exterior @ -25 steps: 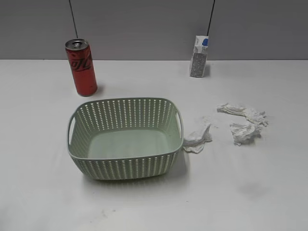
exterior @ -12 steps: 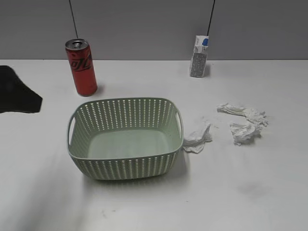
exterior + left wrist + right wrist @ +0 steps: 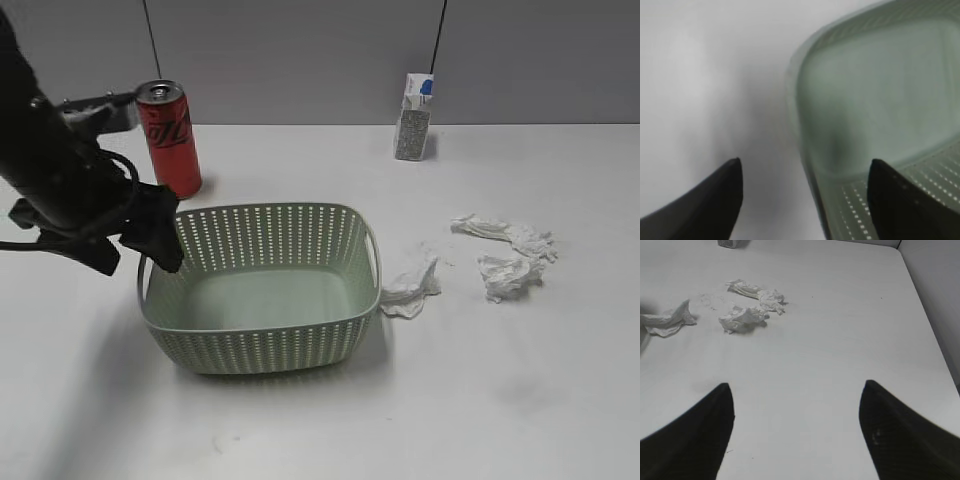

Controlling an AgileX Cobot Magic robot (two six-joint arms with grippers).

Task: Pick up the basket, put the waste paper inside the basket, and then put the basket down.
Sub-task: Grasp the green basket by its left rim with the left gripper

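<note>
The pale green slotted basket [image 3: 262,288] stands empty on the white table. My left gripper [image 3: 140,255] is open over the basket's left rim, one finger outside and one inside; the left wrist view shows the rim [image 3: 805,145] between the fingers [image 3: 802,172]. The waste paper is three white crumpled wads: one [image 3: 410,288] touching the basket's right side, two [image 3: 508,275] [image 3: 500,234] further right. They also show in the right wrist view [image 3: 742,317]. My right gripper [image 3: 796,390] is open and empty above bare table; it is out of the exterior view.
A red drink can [image 3: 168,140] stands behind the basket's left corner, close to my left arm. A white-grey carton with a blue mark [image 3: 413,130] stands at the back. The table's right edge [image 3: 927,325] meets a grey wall.
My left arm has come in from the left edge and moved right to the basket's left rim. Basket and paper have not moved.
</note>
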